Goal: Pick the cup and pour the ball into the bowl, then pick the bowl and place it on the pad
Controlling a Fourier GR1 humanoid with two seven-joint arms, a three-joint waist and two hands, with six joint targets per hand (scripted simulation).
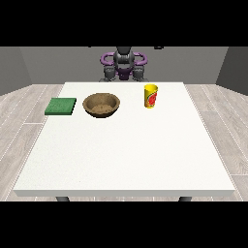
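A: What stands on the large white table [126,155]?

B: Three items, all in the far half. A flat green square pad [61,106] lies near the view's left edge of the table; a round brown wooden bowl [101,104] sits just beside it, apart from it; a yellow cylindrical cup with a red mark [151,96] stands upright further toward the view's right, well apart from the bowl.

A: And the ball?

B: It cannot be seen from this angle (the cup's wall hides its inside).

A: Where are the hands?

B: The robot sits behind the far edge. The hand at the view's left [109,73] and the hand at the view's right [139,72] appear drawn in close to the torso, touching none of the items. Whether their fingers are spread or curled cannot be told.
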